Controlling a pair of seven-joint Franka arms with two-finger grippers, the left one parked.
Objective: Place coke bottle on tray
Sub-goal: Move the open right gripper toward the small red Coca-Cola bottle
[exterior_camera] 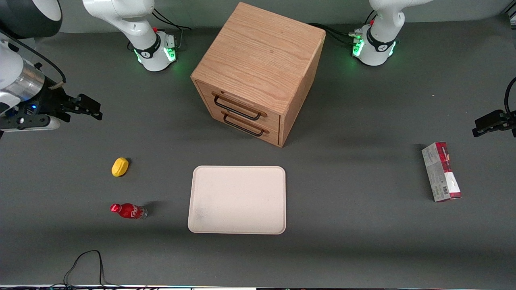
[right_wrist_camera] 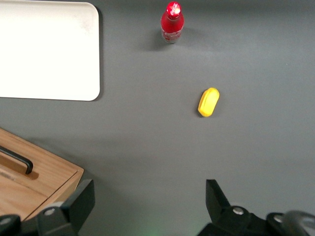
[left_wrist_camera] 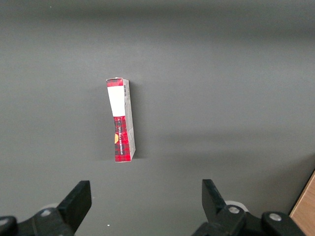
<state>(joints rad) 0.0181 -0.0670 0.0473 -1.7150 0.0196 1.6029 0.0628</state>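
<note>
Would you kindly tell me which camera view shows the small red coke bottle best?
The right wrist view: the small shiny red coke bottle stands upright, cap and label clear, away from the open claw. The front view shows it smaller, beside the cream-white tray. The left wrist view misses it.

Front view overhead; wrist views look downward.

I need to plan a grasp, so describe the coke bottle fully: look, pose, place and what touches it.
The coke bottle is small, shiny red with a red cap, white lettering and a clear base. It seems to stand upright on the grey table, touching nothing else. It sits beside the tray, toward the working arm's end, and nearer the front camera than the yellow lemon-shaped thing. The gripper hangs open, well away from it, above the table.
</note>
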